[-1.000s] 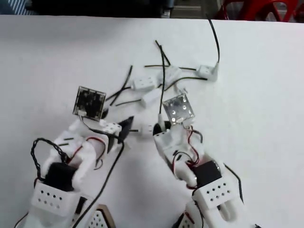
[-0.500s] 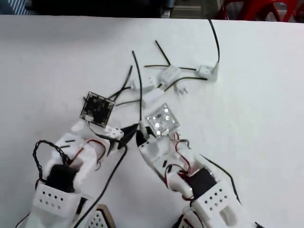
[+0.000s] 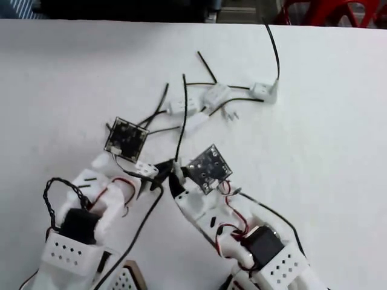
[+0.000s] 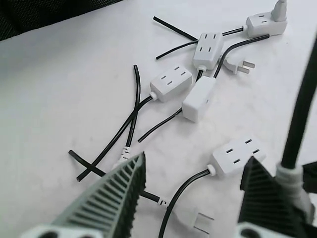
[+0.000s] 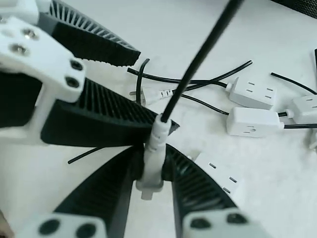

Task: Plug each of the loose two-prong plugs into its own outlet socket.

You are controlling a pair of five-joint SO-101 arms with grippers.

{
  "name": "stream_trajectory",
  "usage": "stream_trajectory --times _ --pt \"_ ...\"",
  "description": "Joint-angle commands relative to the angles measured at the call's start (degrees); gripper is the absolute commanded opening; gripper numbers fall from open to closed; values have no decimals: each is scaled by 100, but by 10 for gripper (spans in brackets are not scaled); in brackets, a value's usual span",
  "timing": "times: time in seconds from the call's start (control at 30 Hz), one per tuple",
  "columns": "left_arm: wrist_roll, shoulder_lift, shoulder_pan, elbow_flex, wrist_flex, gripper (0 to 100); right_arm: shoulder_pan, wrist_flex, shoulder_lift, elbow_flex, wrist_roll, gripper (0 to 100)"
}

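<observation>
One white plug (image 5: 148, 178) in the right end effector (image 5: 154, 148)

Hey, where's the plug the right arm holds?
In the right wrist view the plug is pinched in the right tool; in the high view it is near the picture's middle, beside the left tool.

The left gripper (image 4: 197, 159) gapes wide, just beside the right gripper (image 5: 154, 157), clamped on a white corded plug (image 5: 156, 133).
</observation>
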Motion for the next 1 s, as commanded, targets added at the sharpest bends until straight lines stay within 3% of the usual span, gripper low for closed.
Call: stream_trajectory --times 0.0,0.2,0.6,0.97 --pt "-62 -92 286 -308 -70 310 -154 -22 57 -35 -44 17" --pt "-105 -92 919 -334 26 310 -295 -22 84 -35 -44 17" --pt "-88 -84 927 -536 26 309 -251 -13 92 105 -44 17" --pt "554 -48 -629 -422 18 309 1279 -40 110 97 -44 17"
